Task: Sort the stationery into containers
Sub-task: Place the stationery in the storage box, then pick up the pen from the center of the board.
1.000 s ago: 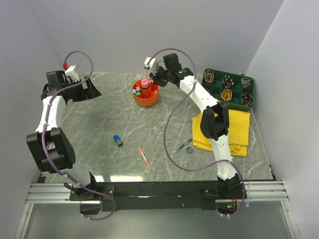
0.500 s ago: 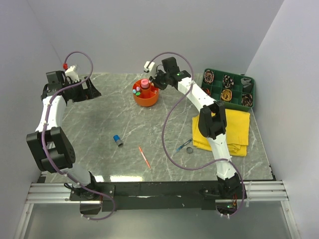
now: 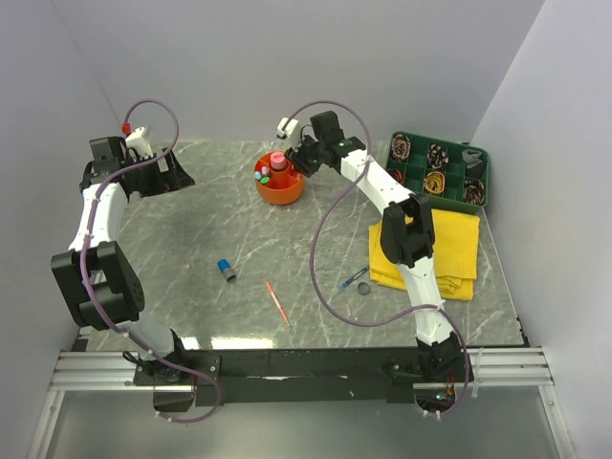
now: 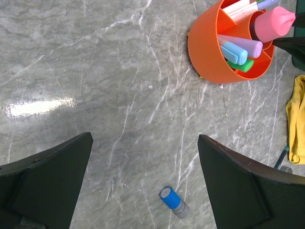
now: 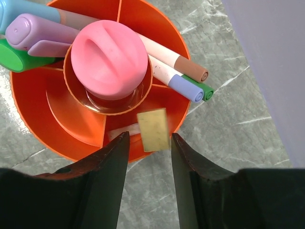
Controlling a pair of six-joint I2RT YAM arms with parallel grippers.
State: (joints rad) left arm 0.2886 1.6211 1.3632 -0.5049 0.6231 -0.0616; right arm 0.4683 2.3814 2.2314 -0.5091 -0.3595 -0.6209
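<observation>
Right arm (image 3: 381, 189) has edged down since a second ago, bringing the right gripper (image 5: 149, 143) closer in over the orange organiser (image 5: 28, 119). Loose items have not shifted.

Near side of organiser, well apart:
- red pen (image 3: 276, 301) flat on table (image 3: 172, 239), long axis roughly near-to-far, near end canted right.
- blue cap (image 3: 226, 270), near-left of organiser, on its side, blue end toward far-left, grey end toward near-right.
- blue pen (image 3: 350, 281), near-right of organiser, lying diagonal, far end to the right. Dark disc (image 3: 363, 288) just beside it.
- yellow cloth (image 3: 449, 244), further right, folded, under the right arm's elbow.

At the organiser:
- pink tube (image 5: 108, 59) upright in centre cup, cap up.
- white pens (image 5: 167, 67) leaning in one ring compartment. Brown, blue and green caps point out past the rim.
- purple, light blue and green markers (image 5: 33, 33) in another compartment, also angled outward.
- right gripper over the rim, jaws parted. Small yellowish eraser (image 5: 153, 130) sits between the fingertips, flat face up, with a gap showing on one side, so it is not pinched.

Left gripper (image 4: 145, 138) well left of organiser, jaws spread wide, nothing in them, bare table beneath.

Green tray (image 3: 485, 186) well right of organiser toward the far edge. Its cells hold dark coiled bits, too small to name.
</observation>
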